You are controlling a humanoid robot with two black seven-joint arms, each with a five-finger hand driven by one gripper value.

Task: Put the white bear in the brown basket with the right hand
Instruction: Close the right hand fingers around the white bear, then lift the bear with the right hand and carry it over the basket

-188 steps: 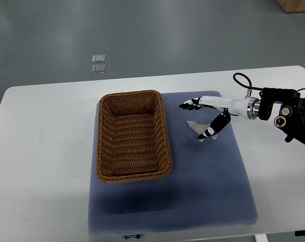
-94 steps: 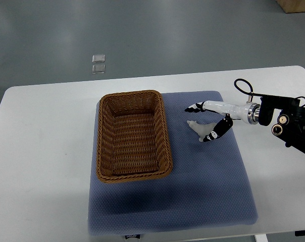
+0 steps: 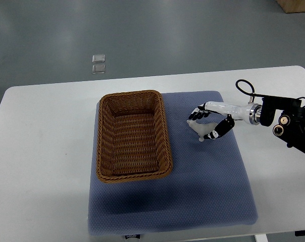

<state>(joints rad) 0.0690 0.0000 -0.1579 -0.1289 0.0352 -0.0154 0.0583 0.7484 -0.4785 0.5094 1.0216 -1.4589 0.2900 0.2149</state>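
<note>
The small white bear [image 3: 197,128] lies on the blue mat [image 3: 208,181], to the right of the brown wicker basket [image 3: 99,146], which has nothing in it. My right hand [image 3: 203,124] comes in from the right edge and sits around the bear. Its fingers [image 3: 196,115] curl over the bear's far side and the thumb [image 3: 213,133] presses its near side. Part of the bear is hidden by the hand. The bear still rests on the mat. The left arm does not show.
The mat covers the middle of a white table [image 3: 41,151]. Two small clear squares [image 3: 98,64] lie on the grey floor beyond the table. A black cable loops above the right wrist [image 3: 243,85].
The right hand has moved down and slightly toward the bear, and its fingers have curled from spread to closed around it. The bear has barely shifted.
</note>
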